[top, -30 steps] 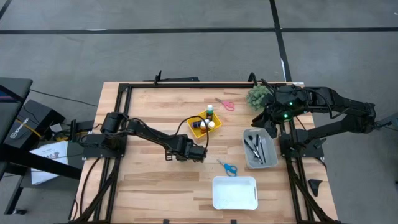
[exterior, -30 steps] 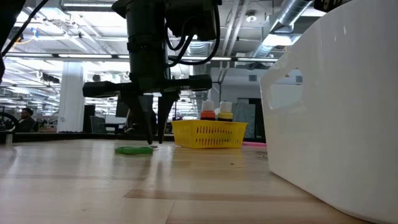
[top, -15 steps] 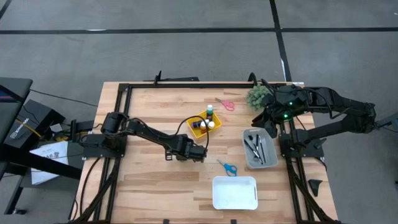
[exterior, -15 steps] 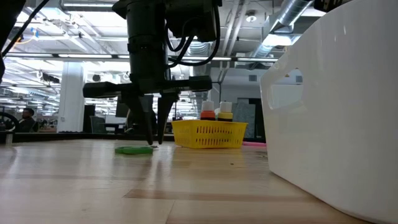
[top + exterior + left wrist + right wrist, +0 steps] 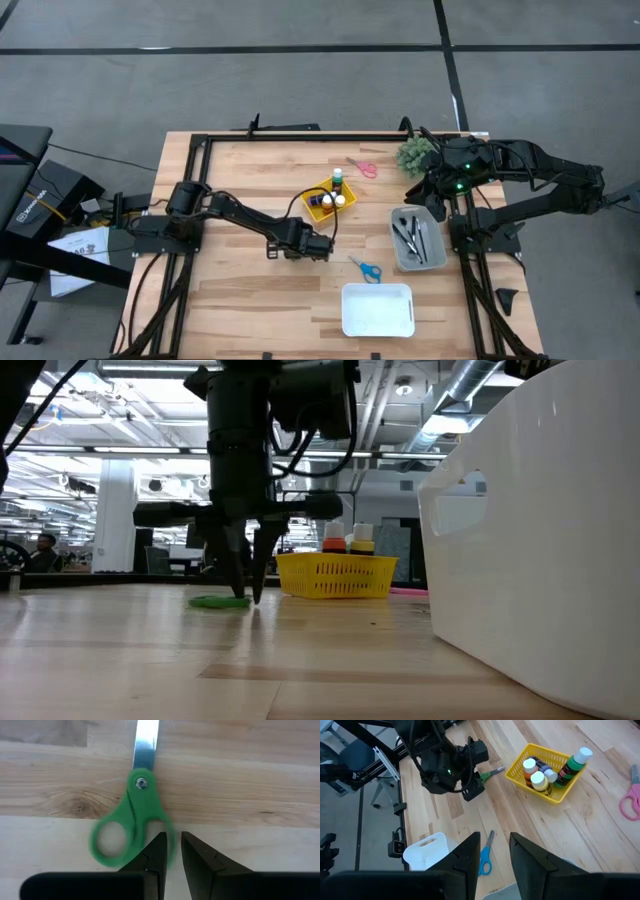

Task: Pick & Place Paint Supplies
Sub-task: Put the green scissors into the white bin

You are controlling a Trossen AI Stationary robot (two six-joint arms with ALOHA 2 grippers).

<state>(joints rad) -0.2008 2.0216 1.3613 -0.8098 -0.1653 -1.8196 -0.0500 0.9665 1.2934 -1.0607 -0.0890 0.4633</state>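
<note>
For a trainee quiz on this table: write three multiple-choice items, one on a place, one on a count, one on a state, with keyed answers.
1. Where does the left gripper hang?
A. over the green-handled scissors
B. over the white plastic bin
C. over the grey tray

2. How many scissors lie on the wooden table?
A. one
B. two
C. three

3. How do the paint bottles sit?
A. scattered on the table
B. together in the yellow mesh basket
C. inside the white bin

Answers: 1 A, its wrist view shows the green handle under its fingers. 2 C, green, blue-handled and pink-handled. 3 B, the right wrist view shows them inside it.
</note>
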